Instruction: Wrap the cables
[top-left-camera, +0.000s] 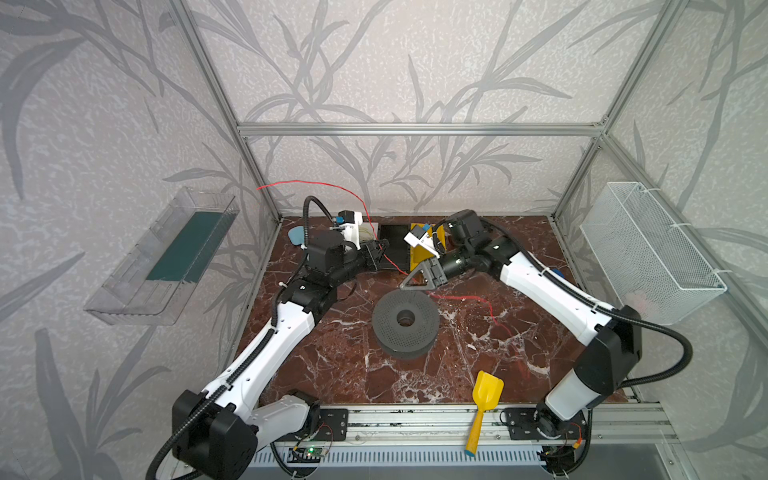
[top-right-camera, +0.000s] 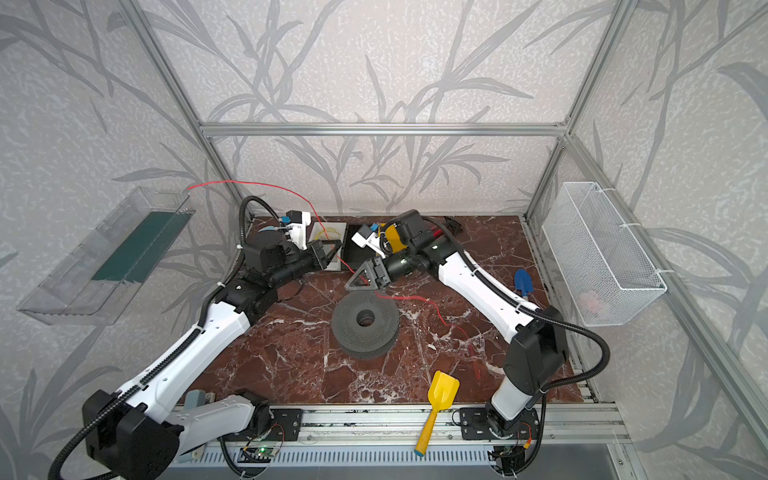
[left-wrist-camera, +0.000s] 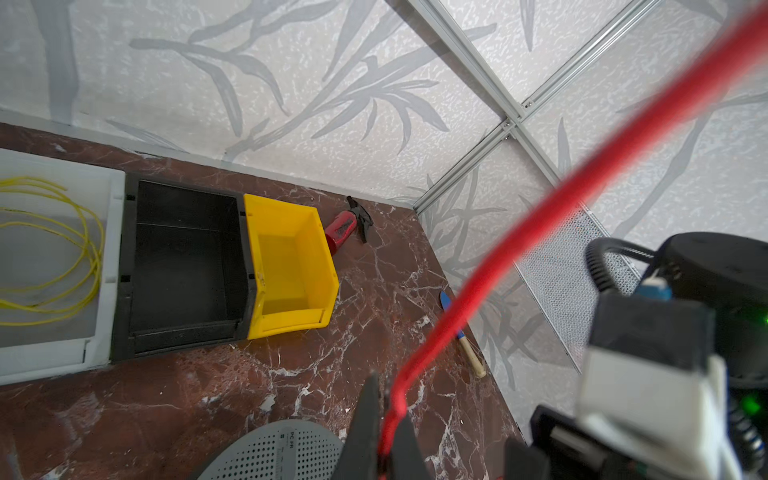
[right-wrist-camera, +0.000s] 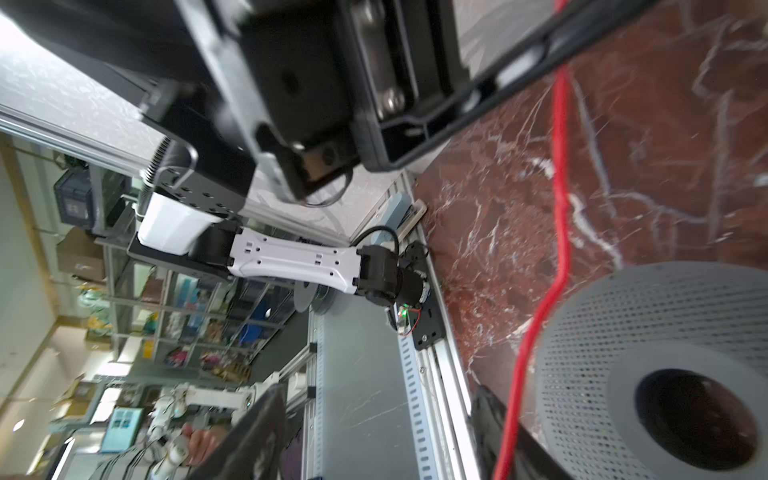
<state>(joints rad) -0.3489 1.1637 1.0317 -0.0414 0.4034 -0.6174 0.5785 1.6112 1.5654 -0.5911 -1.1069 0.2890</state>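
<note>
Shows left gripper (left-wrist-camera: 388, 409) clenched on red cable (left-wrist-camera: 540, 216) above the marble table (top-left-camera: 332, 365) by black bin (left-wrist-camera: 187, 266), one end arcing up toward the back-left corner, the rest dropping past right gripper (right-wrist-camera: 378, 395), jaws spread wide and holding nothing. Trails from there over the table just beside grey spool (top-left-camera: 386, 316) and off to the right side. Has yellow cable (left-wrist-camera: 89, 232) coiled loose in white tray (left-wrist-camera: 112, 249).

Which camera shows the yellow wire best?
The left wrist view: the yellow wire lies looped in the white tray, sharp. Both top views show only a faint bit; the right wrist view shows none.
</note>
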